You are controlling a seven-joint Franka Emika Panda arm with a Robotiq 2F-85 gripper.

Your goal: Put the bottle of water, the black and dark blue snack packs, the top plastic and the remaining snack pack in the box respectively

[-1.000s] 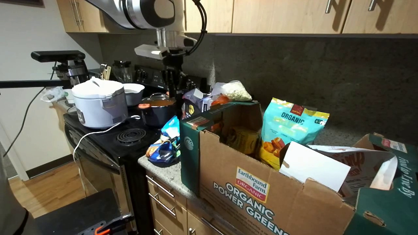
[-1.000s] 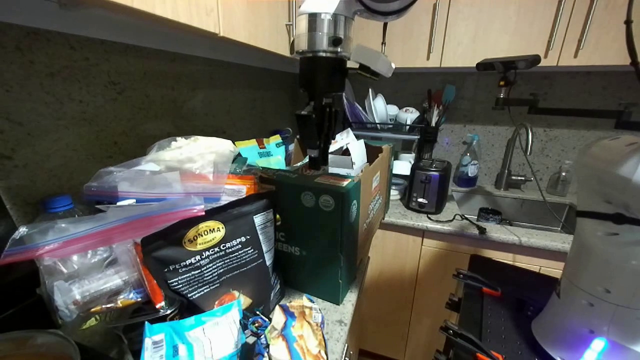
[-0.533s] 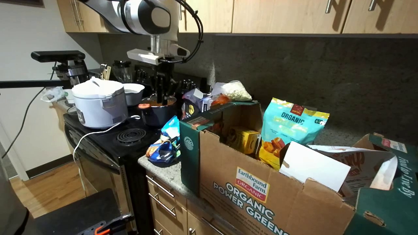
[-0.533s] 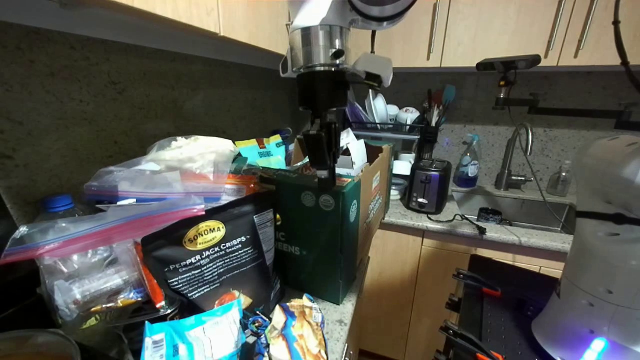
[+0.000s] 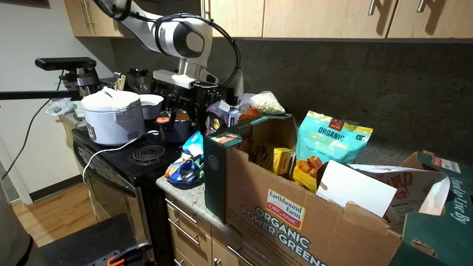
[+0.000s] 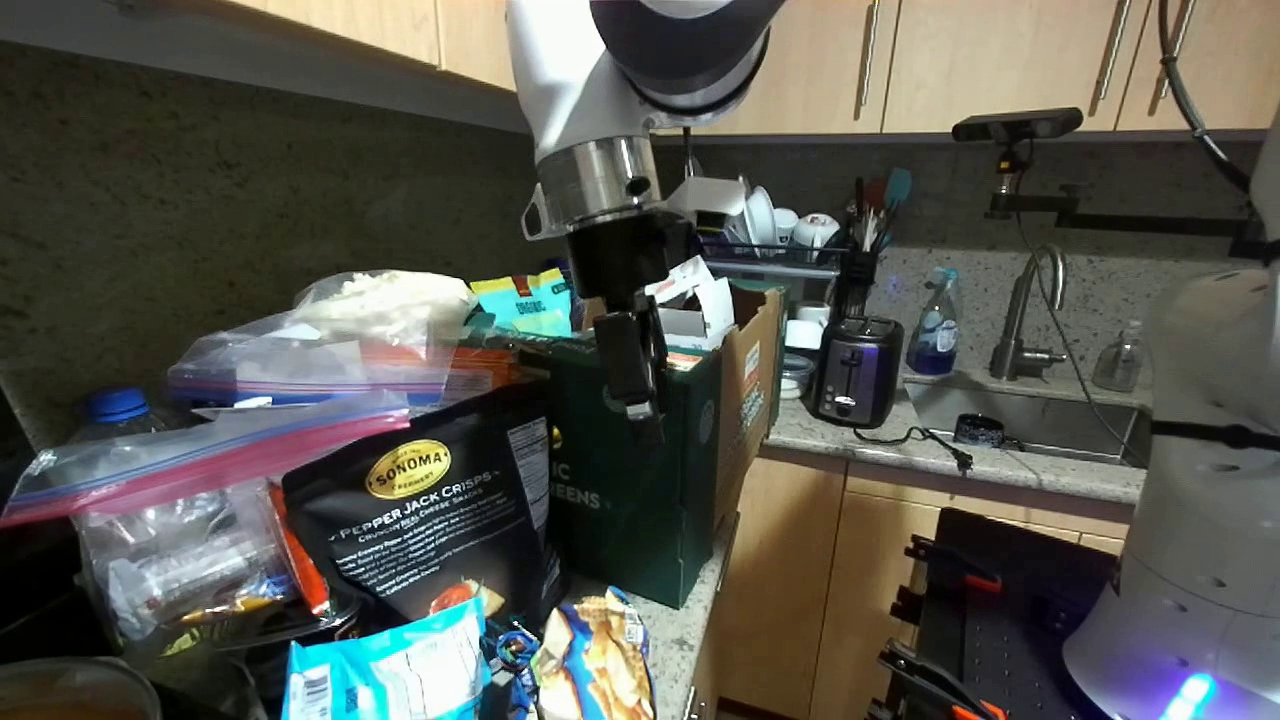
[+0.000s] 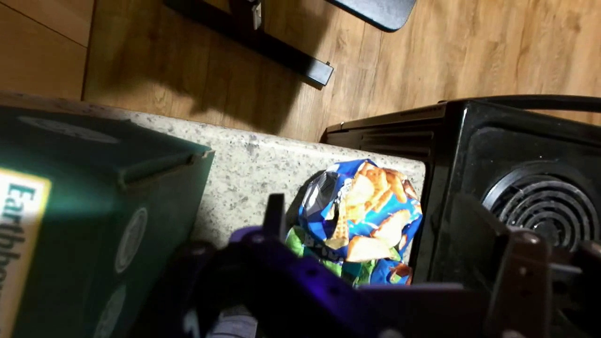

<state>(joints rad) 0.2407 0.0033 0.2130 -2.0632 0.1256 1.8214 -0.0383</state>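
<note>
Gripper (image 7: 372, 204) lower now, jaws apart, blue snack pack (image 7: 364, 211) partly hidden in wrist view.

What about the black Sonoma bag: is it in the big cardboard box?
No, in an exterior view the black Sonoma bag is outside the box, beside its green end.

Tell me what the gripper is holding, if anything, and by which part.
Nothing is held: the gripper stands open, and the blue snack pack seen between its fingers in the wrist view lies on the counter.
</note>
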